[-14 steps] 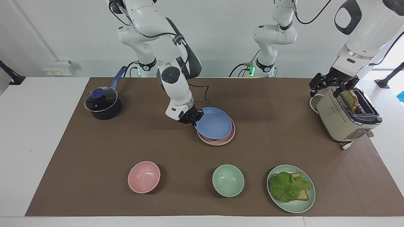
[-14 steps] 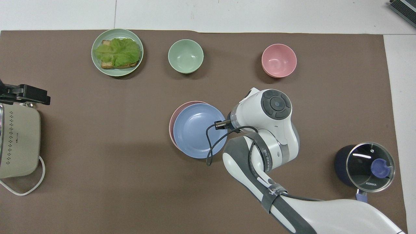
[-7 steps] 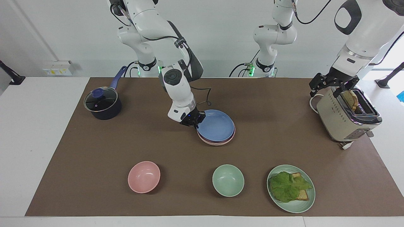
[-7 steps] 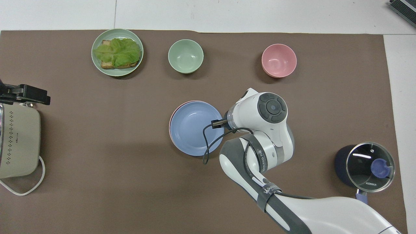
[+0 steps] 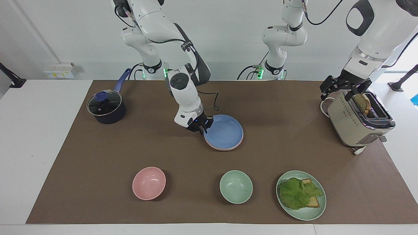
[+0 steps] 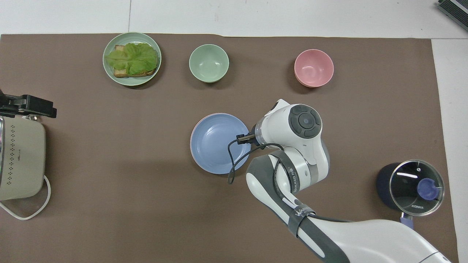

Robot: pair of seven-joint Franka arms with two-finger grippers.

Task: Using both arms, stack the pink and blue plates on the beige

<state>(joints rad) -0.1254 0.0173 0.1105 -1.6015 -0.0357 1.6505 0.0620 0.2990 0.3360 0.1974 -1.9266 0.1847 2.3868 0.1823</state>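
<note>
**Blue plate down on the stack, release unclear**

My right hand (image 5: 200,128) is low at the rim of the blue plate (image 5: 225,131), on the edge toward my right arm's end of the surface (image 5: 294,107). The plate lies flat, nested on the pink plate (image 5: 240,142), which shows only as a thin rim beneath it. I cannot make out the beige plate under those two, so I can't confirm the base of the stack. I can't tell whether my right hand has let go of the rim or is clamped on it.

My left hand (image 5: 346,88) waits spread wide over the toaster (image 5: 357,125), well apart from the stack.

By my reckoning the stacking looks done; only freeing and lifting my right hand remains.
</note>
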